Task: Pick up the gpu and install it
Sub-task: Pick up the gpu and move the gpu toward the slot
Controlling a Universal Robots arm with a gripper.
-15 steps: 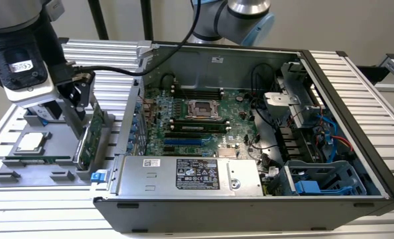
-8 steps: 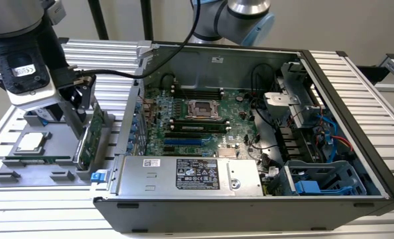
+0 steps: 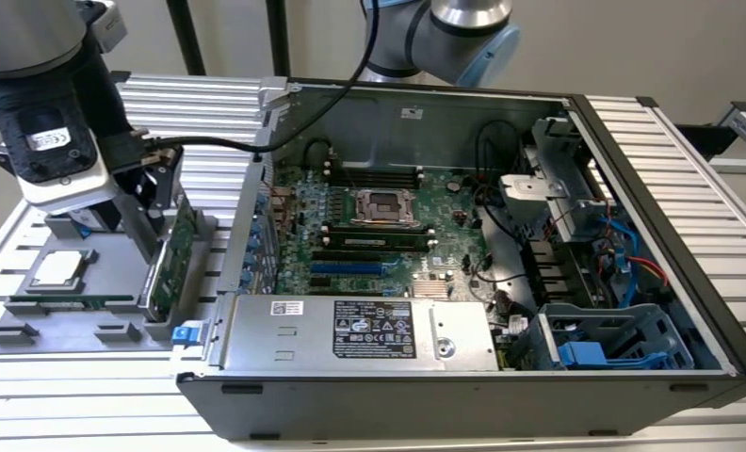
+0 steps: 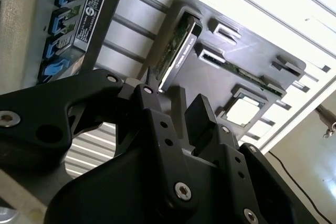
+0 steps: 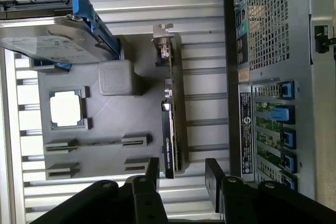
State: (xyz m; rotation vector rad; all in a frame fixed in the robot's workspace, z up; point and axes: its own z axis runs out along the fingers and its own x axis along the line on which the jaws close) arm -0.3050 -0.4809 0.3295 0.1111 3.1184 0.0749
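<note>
Gripper [image 5: 182,167] stands open above the tray end, its 2 black fingers [image 5: 215,174] spread apart. In the first wrist view, the near end of the gpu [image 5: 170,129] lies between the fingers, closer to 1 of them, and neither finger presses on it.

The gpu stands on its long edge in a slot of the grey tray [image 5: 113,121], on the side of the tray nearest the computer case [image 3: 474,395]. Its black cooler faces the middle of the tray, and its silver bracket [image 5: 164,38] sits at the end away from the gripper.

Other parts rest on the same tray: a memory stick [image 5: 97,142] in a narrow slot, a square processor chip [image 5: 67,108] in a pocket, and beyond them a hard drive [image 5: 52,43] in a blue frame.

In the exterior view, the tray lies on a ribbed metal table [image 3: 84,395] just beside the case. The case lies on its side with the panel off and the motherboard [image 3: 373,217] exposed.
</note>
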